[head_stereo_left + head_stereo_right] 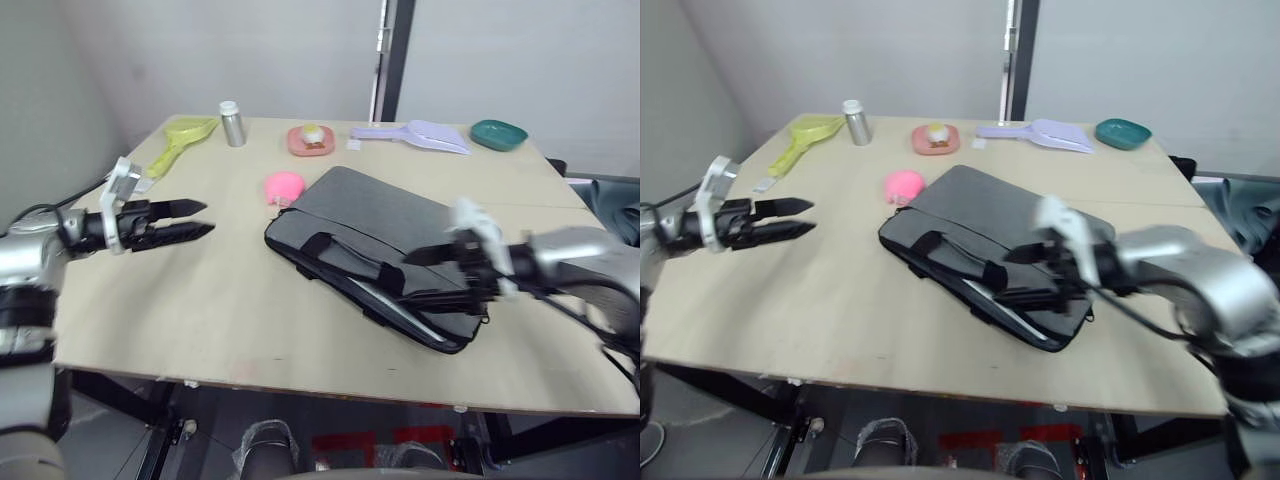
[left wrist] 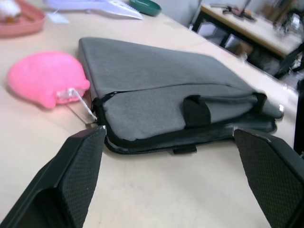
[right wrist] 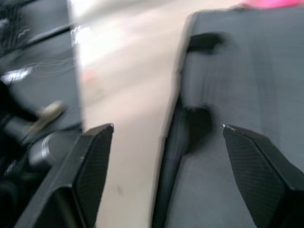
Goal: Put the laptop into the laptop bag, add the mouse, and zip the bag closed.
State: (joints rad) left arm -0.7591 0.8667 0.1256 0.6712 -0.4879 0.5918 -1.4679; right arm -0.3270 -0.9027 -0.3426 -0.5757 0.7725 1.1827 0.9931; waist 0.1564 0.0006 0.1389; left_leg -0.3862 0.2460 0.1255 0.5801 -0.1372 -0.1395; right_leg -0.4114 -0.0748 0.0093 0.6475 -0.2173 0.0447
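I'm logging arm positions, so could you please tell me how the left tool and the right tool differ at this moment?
The left tool hovers over bare table, well to the left of the laptop bag; the right tool is over the bag's near edge by the strap handles. The left tool points rightward toward the bag, the right tool leftward. Both are open and hold nothing.
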